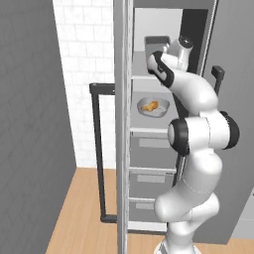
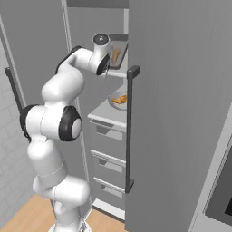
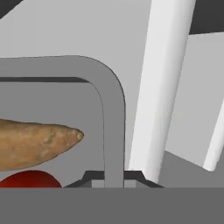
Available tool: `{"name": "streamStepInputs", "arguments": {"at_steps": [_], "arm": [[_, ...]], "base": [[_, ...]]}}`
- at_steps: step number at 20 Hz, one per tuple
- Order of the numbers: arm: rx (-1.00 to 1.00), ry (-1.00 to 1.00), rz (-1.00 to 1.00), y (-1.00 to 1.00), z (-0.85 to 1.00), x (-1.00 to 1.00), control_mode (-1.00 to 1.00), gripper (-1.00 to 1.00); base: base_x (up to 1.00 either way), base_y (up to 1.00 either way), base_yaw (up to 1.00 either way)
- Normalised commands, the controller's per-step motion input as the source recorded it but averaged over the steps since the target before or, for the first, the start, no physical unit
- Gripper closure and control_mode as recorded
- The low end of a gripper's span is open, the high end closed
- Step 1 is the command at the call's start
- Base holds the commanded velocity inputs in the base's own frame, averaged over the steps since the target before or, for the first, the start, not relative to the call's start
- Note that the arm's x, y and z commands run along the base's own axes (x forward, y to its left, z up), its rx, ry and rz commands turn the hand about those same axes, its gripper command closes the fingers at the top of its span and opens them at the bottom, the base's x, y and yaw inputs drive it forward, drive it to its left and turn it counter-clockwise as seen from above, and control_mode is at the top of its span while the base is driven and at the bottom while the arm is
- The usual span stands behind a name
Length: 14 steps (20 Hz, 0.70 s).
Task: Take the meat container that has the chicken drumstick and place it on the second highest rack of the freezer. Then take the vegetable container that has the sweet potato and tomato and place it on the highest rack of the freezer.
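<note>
The grey vegetable container [image 3: 111, 109] holds the sweet potato [image 3: 35, 142] and the red tomato [image 3: 28, 179]. My gripper [image 3: 113, 178] is shut on its rim, and the container's wall runs between the two finger tips. In the base views the container [image 1: 155, 43] [image 2: 118, 53] sits at the level of the highest freezer rack [image 1: 144, 76], with my hand [image 1: 159, 63] reaching in beside it. I cannot tell whether it touches the rack. One rack lower lies the round meat container [image 1: 153, 107] [image 2: 118, 99] with the chicken drumstick [image 1: 151, 105].
The freezer door stands open on the left, edge-on, with a dark handle [image 1: 97, 149]. Closed drawers [image 1: 151, 149] stack below the racks. A second tall door with a dark handle [image 2: 130, 127] is close on the right. The arm's elbow [image 1: 203, 131] hangs in front of the drawers.
</note>
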Motion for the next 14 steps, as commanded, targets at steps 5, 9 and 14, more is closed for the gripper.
{"name": "streamStepInputs", "arguments": {"at_steps": [5, 9, 14], "arm": [[0.04, 0.00, 0.00, 0.00, 0.00, 0.32, -1.00, 1.00], [0.01, 0.00, 0.00, 0.00, 0.00, 0.45, -1.00, -1.00], [0.00, 0.00, -0.03, 0.00, 0.00, 0.46, -1.00, -1.00]], "base": [[0.00, 0.00, 0.00], [0.00, 0.00, 0.00], [0.00, 0.00, 0.00]]}}
